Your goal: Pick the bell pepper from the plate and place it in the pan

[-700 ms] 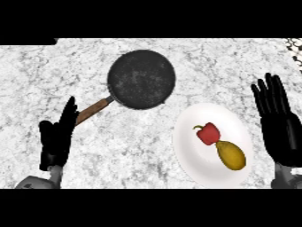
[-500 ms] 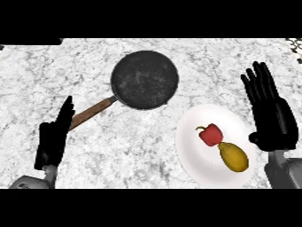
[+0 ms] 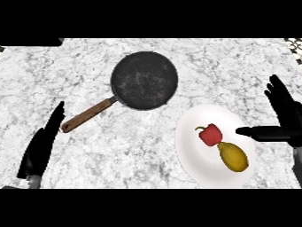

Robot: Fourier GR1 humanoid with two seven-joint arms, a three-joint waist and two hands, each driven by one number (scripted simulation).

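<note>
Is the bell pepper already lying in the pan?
No, the red bell pepper lies on the white plate beside a yellow fruit, while the black pan holds nothing.

This is a kitchen. A grey-and-white stone counter [image 3: 146, 155] fills the view, with a black pan [image 3: 144, 80] with a brown handle at 12 o'clock. A white plate [image 3: 199, 164] with food sits at 4 o'clock.

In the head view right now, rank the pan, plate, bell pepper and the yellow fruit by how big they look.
1. Pan, handle included, though its black bowl looks smaller than the plate.
2. Plate.
3. Yellow fruit.
4. Bell pepper, only slightly smaller.
</note>
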